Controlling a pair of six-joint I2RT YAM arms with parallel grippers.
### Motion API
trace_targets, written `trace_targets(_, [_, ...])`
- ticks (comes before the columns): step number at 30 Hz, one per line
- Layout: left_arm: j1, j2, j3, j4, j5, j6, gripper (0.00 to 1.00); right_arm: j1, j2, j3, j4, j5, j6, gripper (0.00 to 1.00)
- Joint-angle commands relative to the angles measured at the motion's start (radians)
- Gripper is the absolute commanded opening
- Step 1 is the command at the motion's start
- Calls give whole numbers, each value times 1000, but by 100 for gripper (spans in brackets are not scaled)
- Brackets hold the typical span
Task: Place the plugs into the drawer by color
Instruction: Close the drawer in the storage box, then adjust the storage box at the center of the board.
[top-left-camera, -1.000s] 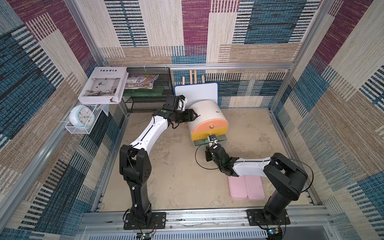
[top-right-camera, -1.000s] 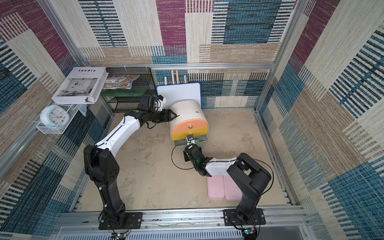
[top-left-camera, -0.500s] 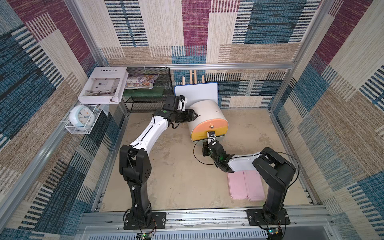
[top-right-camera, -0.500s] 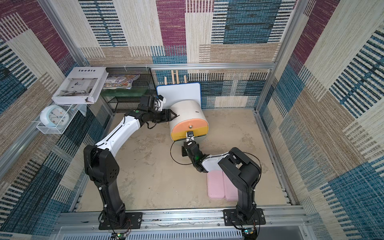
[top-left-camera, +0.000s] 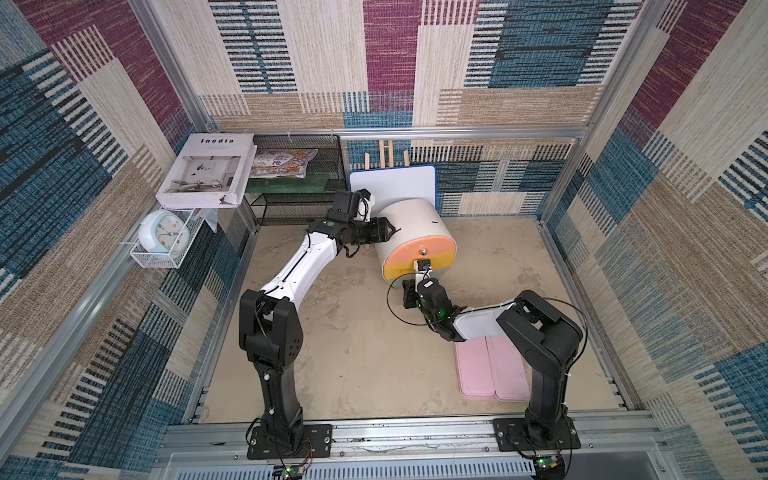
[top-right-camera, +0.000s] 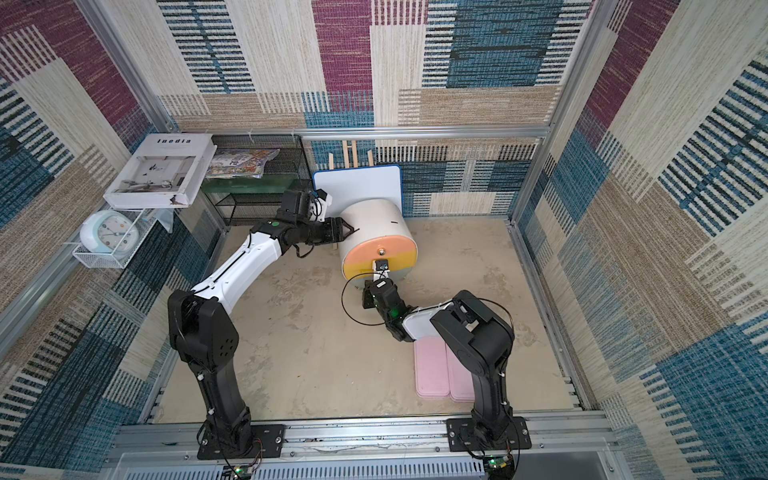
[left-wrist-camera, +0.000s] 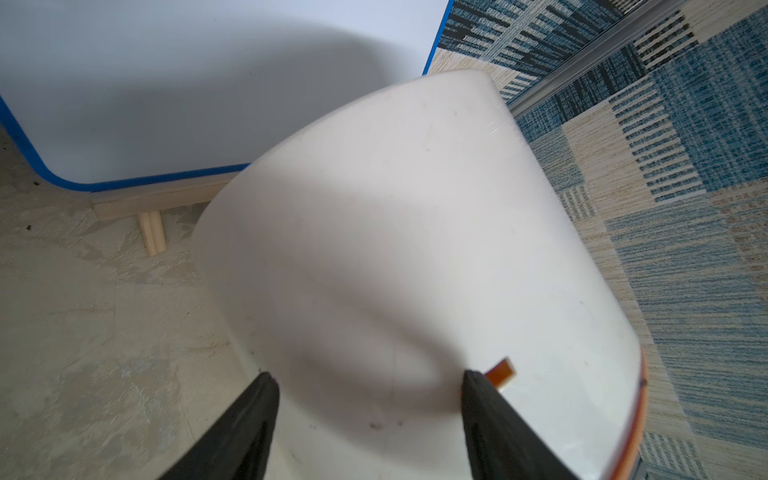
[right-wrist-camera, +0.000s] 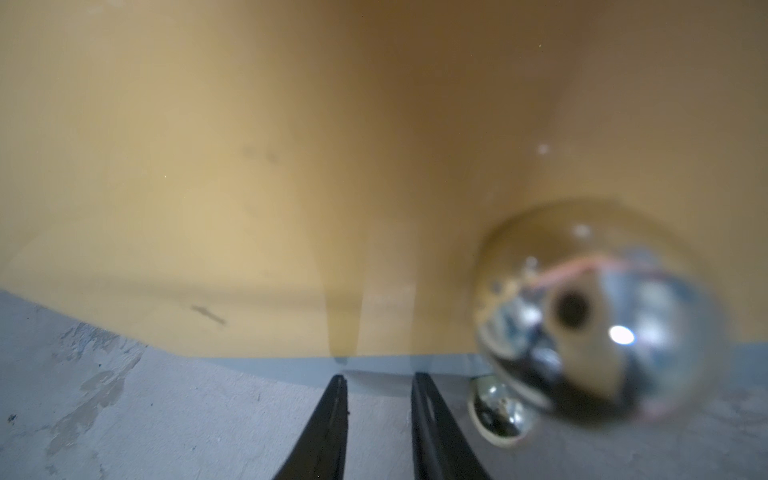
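The drawer (top-left-camera: 409, 224) (top-right-camera: 372, 220), a white round-topped cabinet, stands mid-floor in both top views, with its salmon and yellow fronts showing. My left gripper (top-left-camera: 392, 229) (top-right-camera: 351, 229) (left-wrist-camera: 369, 374) is open, and its spread fingertips rest on the cabinet's white side. My right gripper (top-left-camera: 415, 279) (top-right-camera: 376, 276) (right-wrist-camera: 379, 377) sits low against the front. Its fingers are narrowly apart with nothing between them. They point at the seam between the yellow front (right-wrist-camera: 291, 166) and the grey front (right-wrist-camera: 166, 415), beside a shiny knob (right-wrist-camera: 594, 316). The plugs are out of view.
Two flat pink trays (top-left-camera: 488, 365) lie on the floor under the right arm. A whiteboard (top-left-camera: 392, 183) leans behind the cabinet. At the back left are a black mesh shelf (top-left-camera: 299, 199), a book (top-left-camera: 208, 170) and a clock (top-left-camera: 163, 237).
A second ago the lowest drawer stuck out, and it now sits flush. My right arm moved in toward the cabinet, raising its elbow, and its fingers parted slightly. The left arm held still.
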Motion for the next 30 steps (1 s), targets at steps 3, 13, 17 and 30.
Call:
trace_targets(3, [-7,10,-17,-244,-48,55,73,-5,-41,-4,103,-57,-6,34])
trace_targets(13, [-7,-114,24,-301,-126,33,73,-8,-424,59,-364,-307,-47,49])
trace_targets(17, [-7,-189,9,-314,-157,10,73,-30,-519,144,-608,-284,-95,52])
trace_targets(30, [-15,-215,-50,-312,-88,-6,73,-368,-503,361,-787,-514,-108,64])
